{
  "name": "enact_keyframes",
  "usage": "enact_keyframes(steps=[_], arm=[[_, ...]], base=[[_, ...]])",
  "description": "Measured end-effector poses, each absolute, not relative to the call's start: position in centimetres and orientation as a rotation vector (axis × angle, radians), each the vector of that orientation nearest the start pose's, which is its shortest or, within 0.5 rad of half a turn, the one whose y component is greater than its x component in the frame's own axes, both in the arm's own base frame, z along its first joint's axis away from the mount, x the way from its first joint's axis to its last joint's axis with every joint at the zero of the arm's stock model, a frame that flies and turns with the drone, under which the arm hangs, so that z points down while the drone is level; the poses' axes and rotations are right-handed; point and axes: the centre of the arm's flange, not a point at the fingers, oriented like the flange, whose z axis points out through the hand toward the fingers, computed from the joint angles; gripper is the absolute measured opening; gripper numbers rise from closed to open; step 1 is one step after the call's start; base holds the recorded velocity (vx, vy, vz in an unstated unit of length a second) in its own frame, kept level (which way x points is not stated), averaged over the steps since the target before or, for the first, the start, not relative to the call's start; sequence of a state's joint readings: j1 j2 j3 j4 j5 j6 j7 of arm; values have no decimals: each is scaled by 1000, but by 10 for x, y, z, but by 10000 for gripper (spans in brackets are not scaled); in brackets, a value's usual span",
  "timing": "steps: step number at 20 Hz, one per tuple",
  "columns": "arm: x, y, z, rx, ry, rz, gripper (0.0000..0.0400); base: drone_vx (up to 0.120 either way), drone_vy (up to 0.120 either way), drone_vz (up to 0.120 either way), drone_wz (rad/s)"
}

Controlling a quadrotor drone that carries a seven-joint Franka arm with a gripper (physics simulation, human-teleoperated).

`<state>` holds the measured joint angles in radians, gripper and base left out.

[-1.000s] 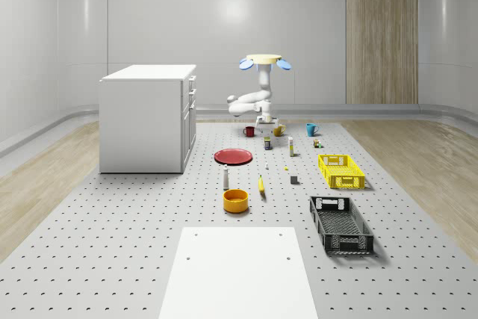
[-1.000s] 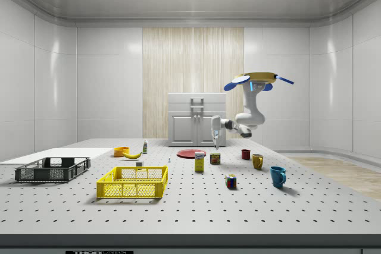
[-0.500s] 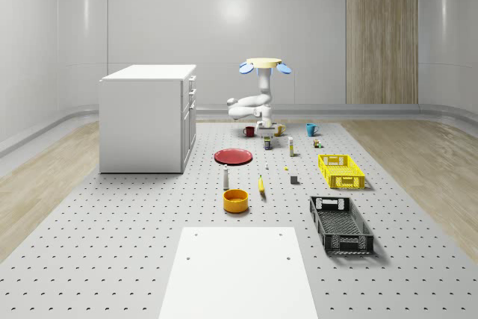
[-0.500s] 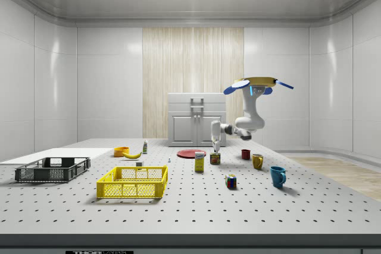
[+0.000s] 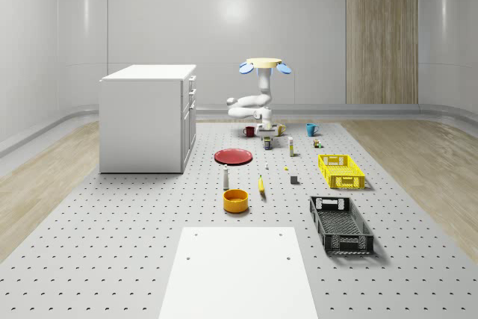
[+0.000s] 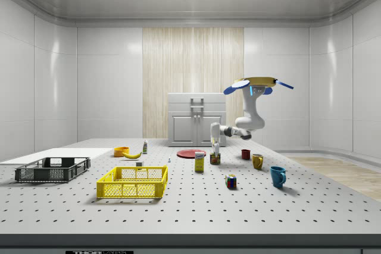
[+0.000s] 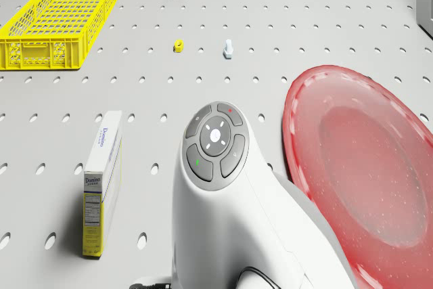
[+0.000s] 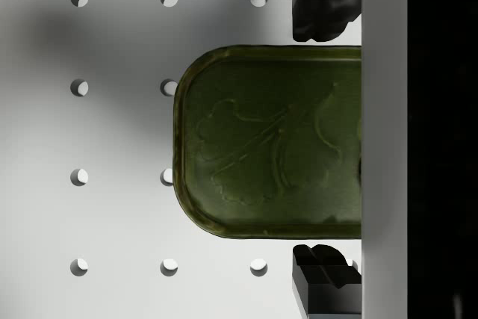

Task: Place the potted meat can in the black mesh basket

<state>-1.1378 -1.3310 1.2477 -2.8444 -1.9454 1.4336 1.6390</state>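
Airborne drone (image 6: pixel 258 81), arm folded down, claw (image 8: pixel 323 142) fingers (image 8: pixel 323 5) spread apart.

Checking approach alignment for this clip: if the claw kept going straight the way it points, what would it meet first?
The top of the meat can, most likely: the claw points down at it with a finger on either side, open.

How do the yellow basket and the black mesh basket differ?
Colour: the yellow basket is bright yellow, the black mesh basket black. Place: in the whole-scene view the yellow basket lies farther back, nearer the drone; the black mesh basket lies nearer the camera, beside the white panel. Both are open-topped, rectangular, mesh-walled, and rest flat on the table.
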Motion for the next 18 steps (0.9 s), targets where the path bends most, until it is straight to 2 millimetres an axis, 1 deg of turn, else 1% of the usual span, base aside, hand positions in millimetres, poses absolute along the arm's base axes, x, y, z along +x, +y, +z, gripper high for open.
enact_keyframes(steps=[3, 5, 10, 14, 16, 18], arm=[[315, 0, 519, 1, -2, 785, 327], [316, 0, 520, 1, -2, 785, 299], [316, 0, 520, -2, 0, 792, 290], [317, 0, 511, -4, 1, 793, 293], [317, 0, 504, -4, 2, 794, 293], [317, 0, 499, -5, 2, 794, 293]], base=[[0, 0, 0, 0], [0, 0, 0, 0], [0, 0, 0, 0], [0, 0, 0, 0], [0, 0, 120, 0], [80, 100, 120, 0]])
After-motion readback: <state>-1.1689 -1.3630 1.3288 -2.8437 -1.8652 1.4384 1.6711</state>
